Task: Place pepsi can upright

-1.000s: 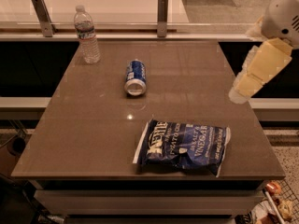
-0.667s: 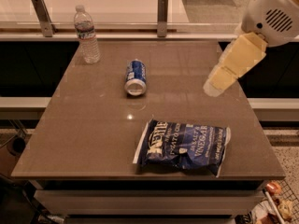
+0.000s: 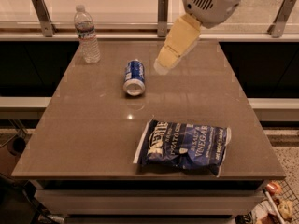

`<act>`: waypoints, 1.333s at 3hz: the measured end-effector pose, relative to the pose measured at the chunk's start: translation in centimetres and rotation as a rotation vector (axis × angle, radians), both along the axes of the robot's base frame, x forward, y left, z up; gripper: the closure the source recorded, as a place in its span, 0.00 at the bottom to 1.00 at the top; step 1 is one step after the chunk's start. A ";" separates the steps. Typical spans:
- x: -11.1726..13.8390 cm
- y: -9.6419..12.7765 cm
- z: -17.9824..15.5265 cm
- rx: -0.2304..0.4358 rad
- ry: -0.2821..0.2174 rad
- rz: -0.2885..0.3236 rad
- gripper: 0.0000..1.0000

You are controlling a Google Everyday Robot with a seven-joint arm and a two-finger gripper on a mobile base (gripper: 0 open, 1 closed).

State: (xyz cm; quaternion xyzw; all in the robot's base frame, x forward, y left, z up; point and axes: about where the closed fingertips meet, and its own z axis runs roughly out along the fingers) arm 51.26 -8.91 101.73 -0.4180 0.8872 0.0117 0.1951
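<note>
The pepsi can [image 3: 134,77] is small and blue with white markings. It lies on its side on the brown table [image 3: 93,125], its silver end facing the front. My gripper [image 3: 163,65] hangs from the arm at the top right. Its cream-coloured tip is above the table, a short way right of the can and apart from it. Nothing shows in the gripper.
A clear water bottle [image 3: 87,34] stands upright at the table's back left corner. A dark blue chip bag [image 3: 183,145] lies flat near the front right. A rail with metal posts [image 3: 162,9] runs behind the table.
My gripper has swung left from near the table's right edge to a spot just right of the can. The can, bottle and bag have not moved.
</note>
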 end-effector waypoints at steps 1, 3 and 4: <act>0.3 1.2 0.4 0.019 0.006 -0.062 0.00; 1.4 1.7 0.3 0.056 0.009 -0.100 0.00; 2.8 2.8 -0.4 0.106 0.023 -0.193 0.00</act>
